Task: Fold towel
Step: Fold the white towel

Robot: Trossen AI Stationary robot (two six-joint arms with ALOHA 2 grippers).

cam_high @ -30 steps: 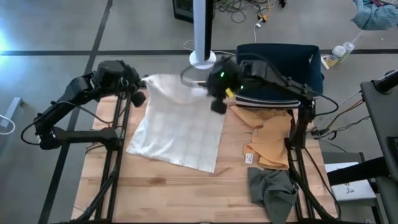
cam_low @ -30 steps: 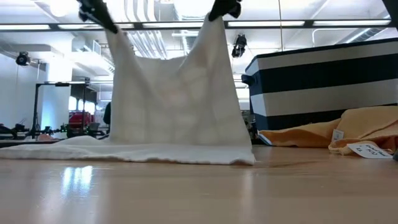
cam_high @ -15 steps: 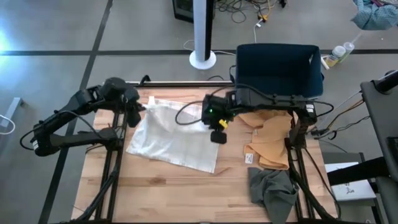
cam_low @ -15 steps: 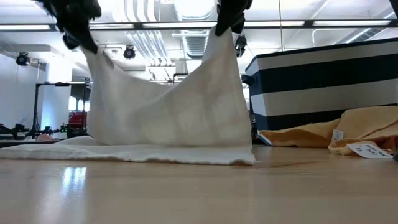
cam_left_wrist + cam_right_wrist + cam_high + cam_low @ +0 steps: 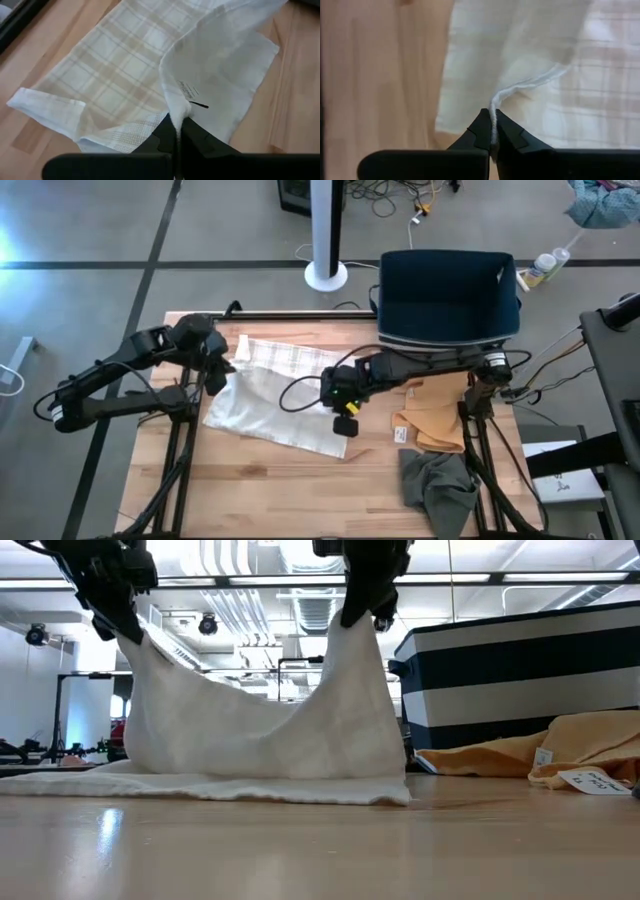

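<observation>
A light wooden slatted table (image 5: 260,490) carries a crumpled mustard-yellow cloth (image 5: 435,405) with a small white label (image 5: 401,434), lying just in front of a navy bin with white stripes along its base (image 5: 448,292). Nearer the table's front edge lies a bunched grey-green cloth (image 5: 437,485). On the grey floor beyond the table stands a white pole on a round base (image 5: 326,240). A clear plastic bottle (image 5: 550,262) sits off to the bin's far side

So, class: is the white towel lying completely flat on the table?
No, both tools hold the white towel up by its corners while its lower edge rests on the table.
</observation>
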